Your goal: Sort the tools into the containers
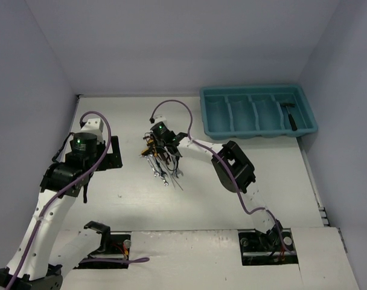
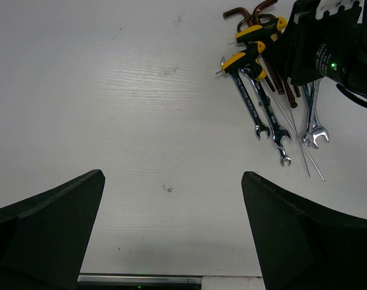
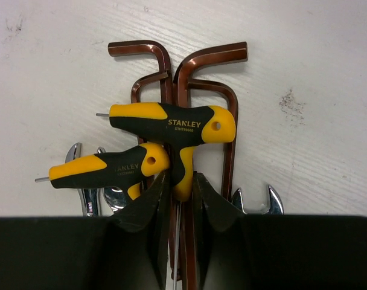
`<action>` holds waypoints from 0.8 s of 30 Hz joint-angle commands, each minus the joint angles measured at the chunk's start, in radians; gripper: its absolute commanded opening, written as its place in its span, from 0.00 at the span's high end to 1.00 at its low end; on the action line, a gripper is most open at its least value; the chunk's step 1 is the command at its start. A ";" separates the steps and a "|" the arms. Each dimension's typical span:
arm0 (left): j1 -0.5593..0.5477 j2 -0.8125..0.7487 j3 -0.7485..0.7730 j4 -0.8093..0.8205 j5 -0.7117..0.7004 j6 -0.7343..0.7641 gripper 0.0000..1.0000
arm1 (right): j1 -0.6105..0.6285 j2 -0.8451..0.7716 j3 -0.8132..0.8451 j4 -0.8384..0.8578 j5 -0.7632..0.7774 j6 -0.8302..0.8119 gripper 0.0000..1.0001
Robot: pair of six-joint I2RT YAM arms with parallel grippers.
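The tools lie in a pile [image 1: 162, 162] at the table's middle: silver wrenches [image 2: 259, 112], reddish L-shaped hex keys [image 3: 201, 60] and two yellow-and-black T-handle keys [image 3: 171, 124]. My right gripper [image 3: 177, 181] is down on the pile [image 1: 161, 144]. Its jaws are closed narrowly on the yellow stem of the larger T-handle key. My left gripper [image 2: 171, 175] is open and empty over bare table, left of the pile [image 1: 110, 154]. The teal tray [image 1: 256, 136] stands at the far right. A small black hammer [image 1: 290, 116] lies in its rightmost compartment.
Thin wire-like rods [image 2: 304, 157] lie among the wrenches. The right arm's purple cable [image 1: 171, 109] loops above the pile. Grey walls close in the table on three sides.
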State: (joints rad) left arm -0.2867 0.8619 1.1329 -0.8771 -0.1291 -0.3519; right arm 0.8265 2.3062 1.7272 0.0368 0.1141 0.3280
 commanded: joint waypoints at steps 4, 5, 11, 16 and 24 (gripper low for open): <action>0.004 0.005 0.026 0.023 -0.010 0.005 0.05 | 0.001 -0.078 0.040 0.021 0.063 -0.081 1.00; 0.004 0.006 0.029 0.023 -0.011 0.005 0.05 | 0.000 -0.103 0.036 0.020 0.064 -0.101 1.00; 0.004 0.010 0.045 0.023 -0.012 0.005 0.04 | -0.021 -0.278 -0.019 0.018 0.062 -0.208 1.00; 0.004 0.013 0.047 0.024 -0.006 0.003 0.04 | -0.110 -0.401 -0.105 0.011 -0.011 -0.257 1.00; 0.004 -0.007 0.050 0.024 0.016 0.004 0.05 | -0.460 -0.586 -0.230 -0.009 -0.144 -0.476 1.00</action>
State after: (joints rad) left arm -0.2867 0.8673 1.1332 -0.8795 -0.1272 -0.3515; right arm 0.5628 1.8124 1.5232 0.0178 0.0587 -0.0069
